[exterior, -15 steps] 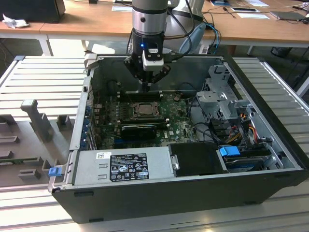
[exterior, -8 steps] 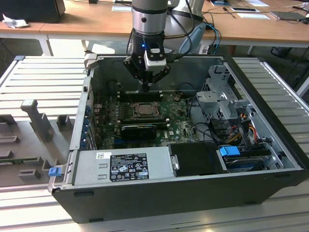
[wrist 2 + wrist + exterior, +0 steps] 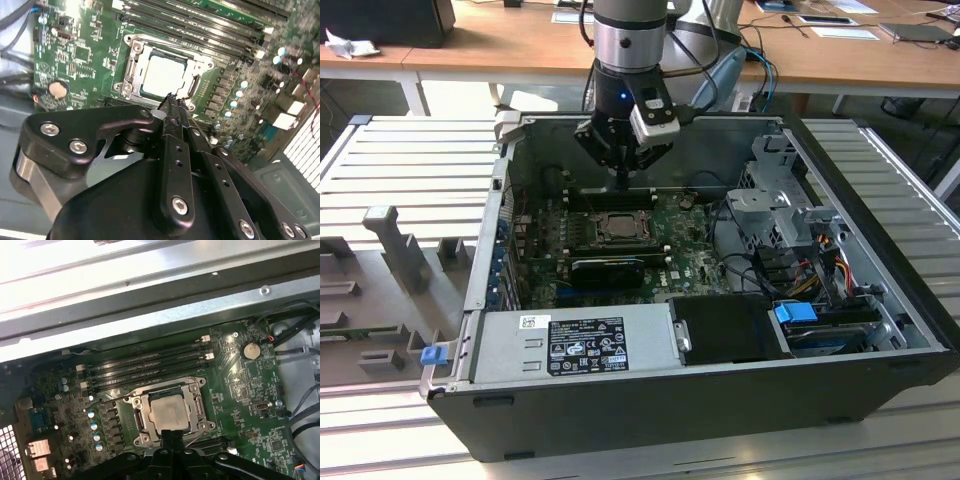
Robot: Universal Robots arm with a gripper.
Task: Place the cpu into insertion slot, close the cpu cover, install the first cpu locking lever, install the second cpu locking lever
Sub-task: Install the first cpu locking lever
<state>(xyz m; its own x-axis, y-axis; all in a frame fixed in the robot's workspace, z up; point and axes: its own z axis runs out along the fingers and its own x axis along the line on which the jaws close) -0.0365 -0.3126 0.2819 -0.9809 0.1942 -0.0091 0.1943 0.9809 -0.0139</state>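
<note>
Cpu (image 3: 169,412) seated in insertion slot (image 3: 161,392); cpu cover (image 3: 145,416) looks down; locking seemingly left; claw (image 3: 168,437) pinched together, empty, just beside cover.

A lab or workshop: an opened computer case (image 3: 670,415) sits on a ribbed aluminium tabletop (image 3: 410,160), wooden desks (image 3: 500,55) with papers (image 3: 845,32) behind.

Open above insertion slot (image 3: 600,228), drive cage (image 3: 775,190) (metal) beside
</note>
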